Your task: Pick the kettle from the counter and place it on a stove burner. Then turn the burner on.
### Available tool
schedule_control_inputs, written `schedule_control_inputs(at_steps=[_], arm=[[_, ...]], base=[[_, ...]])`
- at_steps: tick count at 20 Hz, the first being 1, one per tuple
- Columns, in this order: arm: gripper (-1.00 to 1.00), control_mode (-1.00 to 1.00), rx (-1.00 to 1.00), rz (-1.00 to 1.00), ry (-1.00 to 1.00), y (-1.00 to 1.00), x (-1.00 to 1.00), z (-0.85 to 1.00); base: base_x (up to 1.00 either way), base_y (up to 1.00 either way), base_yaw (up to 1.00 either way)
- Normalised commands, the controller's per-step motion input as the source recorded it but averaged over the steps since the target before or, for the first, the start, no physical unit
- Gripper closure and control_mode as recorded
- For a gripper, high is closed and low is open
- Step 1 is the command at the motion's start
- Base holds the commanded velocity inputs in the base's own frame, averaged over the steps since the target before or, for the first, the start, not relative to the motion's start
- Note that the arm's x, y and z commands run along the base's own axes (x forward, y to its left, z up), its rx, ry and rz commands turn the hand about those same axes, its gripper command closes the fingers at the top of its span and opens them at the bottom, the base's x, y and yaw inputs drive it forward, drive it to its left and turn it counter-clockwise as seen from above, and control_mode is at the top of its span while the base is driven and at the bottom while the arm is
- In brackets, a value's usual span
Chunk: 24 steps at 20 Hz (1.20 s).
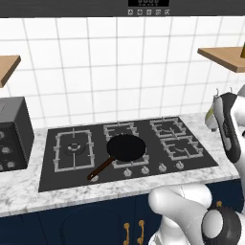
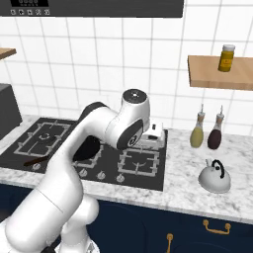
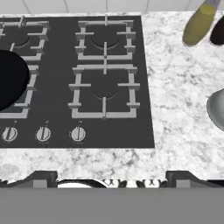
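Five grated burners cover the stove (image 1: 127, 148), set into the marble surface (image 2: 188, 190) under white wall tiles (image 1: 119, 62). Right of the stove, on the surface, stands the kettle (image 2: 214, 177), before two bottles (image 2: 207, 131). A black pan (image 1: 125, 147) sits mid-stove. Above the stove's right burners the tool (image 3: 111, 180) hangs open, empty.

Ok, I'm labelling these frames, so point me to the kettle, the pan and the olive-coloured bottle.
kettle (image 2: 214, 179): right base view, on its rounded silver body.
pan (image 1: 126, 147): left base view, middle of its dark inside.
olive-coloured bottle (image 2: 197, 134): right base view, on its lower body.
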Motion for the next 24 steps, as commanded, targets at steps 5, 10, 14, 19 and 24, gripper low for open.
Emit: schedule_control_inputs(at_steps=[5,10,14,19,24], arm=[[-1.00,-1.00,0.00,-0.03,-0.06,-1.00,-0.06,-0.44],[-1.00,-1.00,0.00,-0.05,-0.06,-1.00,-0.01,-0.39],[-1.00,-1.00,0.00,-0.11,-0.01,-0.98,0.00,-0.30],[-1.00,-1.00,0.00,-0.09,0.00,-0.90,0.00,-0.16],[-1.00,-1.00,0.00,-0.06,0.02,-0.77,0.02,-0.01]], base=[[0.00,0.00,0.00],[0.00,0.00,0.00],[0.00,0.00,0.00],[0.00,0.00,0.00],[0.00,0.00,0.00]])
